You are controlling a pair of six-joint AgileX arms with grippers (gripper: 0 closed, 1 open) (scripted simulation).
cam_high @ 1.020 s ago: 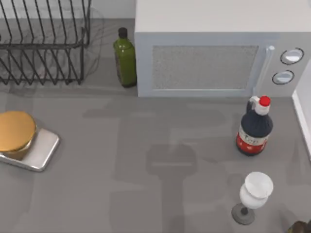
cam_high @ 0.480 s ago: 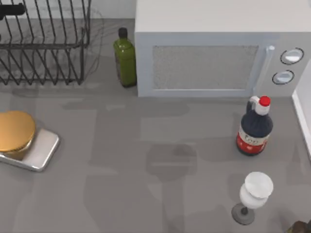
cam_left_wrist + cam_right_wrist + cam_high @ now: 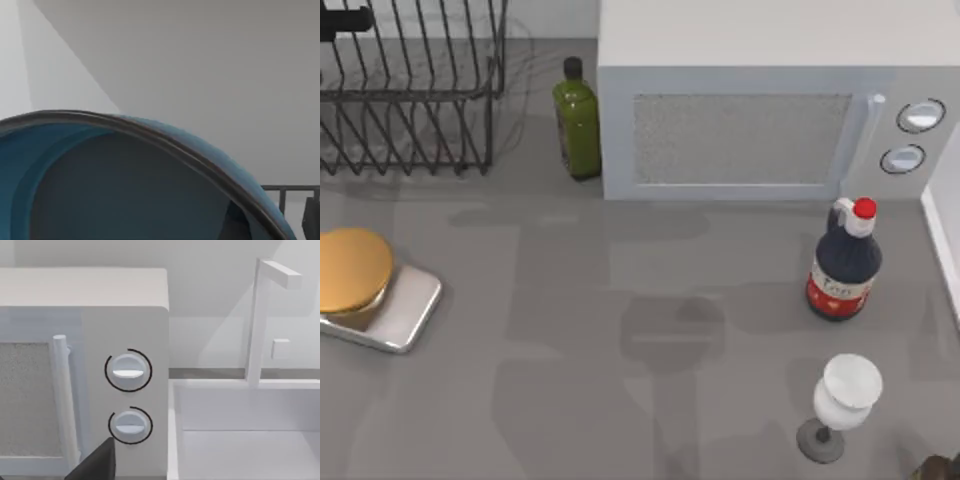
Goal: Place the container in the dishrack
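At the table's far left, your left gripper [image 3: 342, 20], grip state untellable, is carrying the container [image 3: 125, 185] over the dishrack [image 3: 415, 110]

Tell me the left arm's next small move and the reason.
Probably lower the bowl toward the rack. The left wrist view has the bowl close up with rack bars just past its rim, and the top view's rack holds no bowl yet.

The grey table [image 3: 620, 300] bears the dishrack [image 3: 410, 90], a microwave [image 3: 760, 110], two bottles, a burger on a metal tray and a goblet.
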